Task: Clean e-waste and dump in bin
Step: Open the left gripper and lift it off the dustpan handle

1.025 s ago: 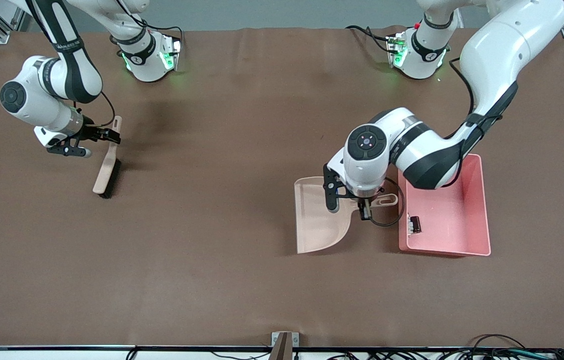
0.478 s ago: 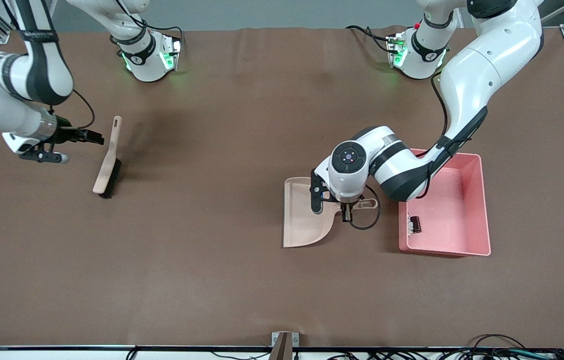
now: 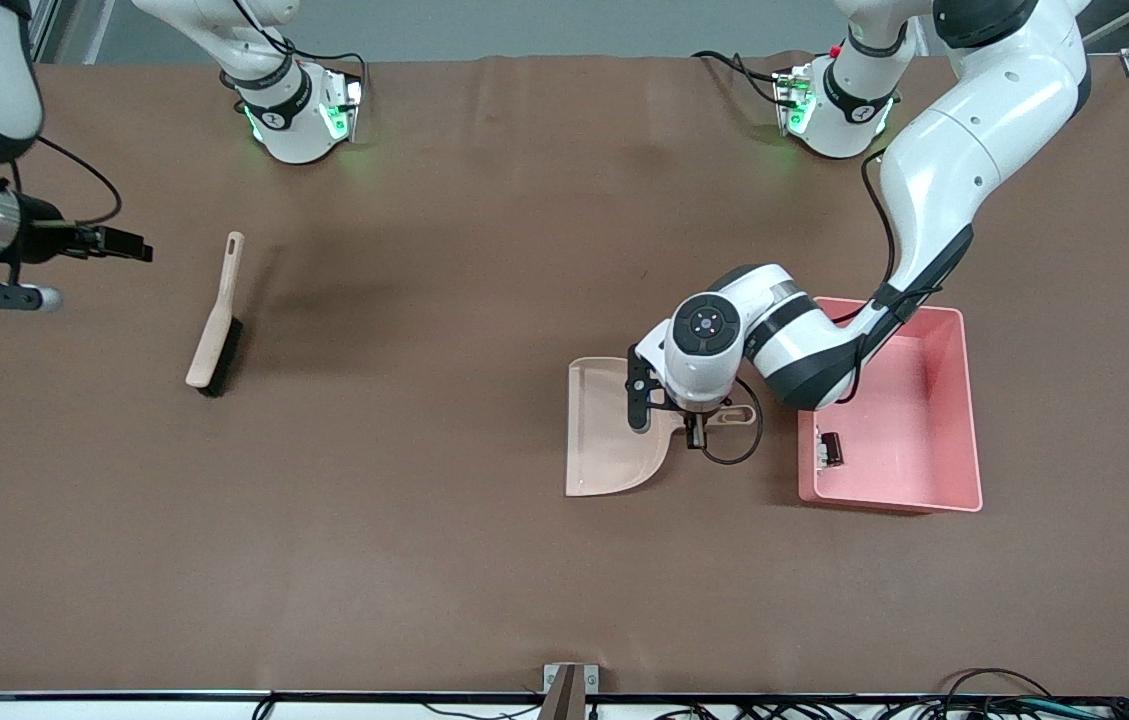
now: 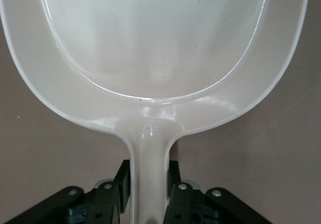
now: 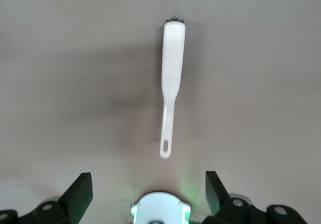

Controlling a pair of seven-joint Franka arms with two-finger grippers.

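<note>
Front view
- Bin (image 3: 944, 500): pink tub, lower right of centre, on the table toward the left arm's end.
- Bin contents: the e-waste (image 3: 830, 449), a dark part with a white-and-green part touching it, lying against the wall that faces the dustpan.
- Dustpan (image 3: 604, 450): beige, flat on the table just beside the bin, pan bare, handle pointing at the bin.
- Left gripper (image 3: 695, 432): clamped on the dustpan handle, low over the table.
- Brush (image 3: 216, 335): beige handle, dark bristles, lying alone at centre left.
- Right gripper (image 3: 136, 247): at the frame's left edge, over the table near the brush handle, holding nothing.
- Table (image 3: 424, 560): brown sheet, lightly creased.
- Room: both arm bases along the top edge, green lights lit; cables along the bottom edge.

Left wrist view
- Dustpan (image 4: 160, 48): pale pan fills the upper frame, inside bare.
- Left gripper (image 4: 149, 196): fingers (image 4: 123, 179) pressed on either side of the handle.

Right wrist view
- Brush (image 5: 172, 73): at centre, lying on the brown table (image 5: 60, 58).
- Right gripper (image 5: 149, 189): fingers (image 5: 80, 191) spread wide, clear of the brush.
</note>
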